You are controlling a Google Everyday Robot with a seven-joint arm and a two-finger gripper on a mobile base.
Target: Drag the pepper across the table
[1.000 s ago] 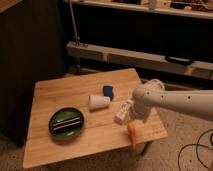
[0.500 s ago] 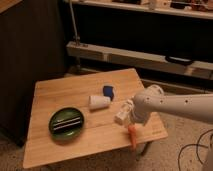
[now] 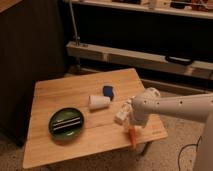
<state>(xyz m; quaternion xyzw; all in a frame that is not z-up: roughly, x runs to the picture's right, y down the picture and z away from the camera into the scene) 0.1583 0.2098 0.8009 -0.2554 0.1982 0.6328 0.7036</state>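
The pepper (image 3: 132,136) is a small orange tapered piece lying at the front right edge of the light wooden table (image 3: 60,92). My gripper (image 3: 130,125) hangs at the end of the white arm (image 3: 170,106), which reaches in from the right. It is directly above the pepper's upper end and is not touching it. The gripper's tip partly hides that end of the pepper.
A white bottle-like tube (image 3: 121,114) lies just left of the gripper. A white cup (image 3: 99,102) lies on its side mid-table with a blue object (image 3: 108,91) behind it. A green plate (image 3: 66,123) holding dark utensils sits front left. Dark shelving stands behind.
The arm has shifted slightly down over the pepper. The pepper stays in about the same spot at the table's front right edge.
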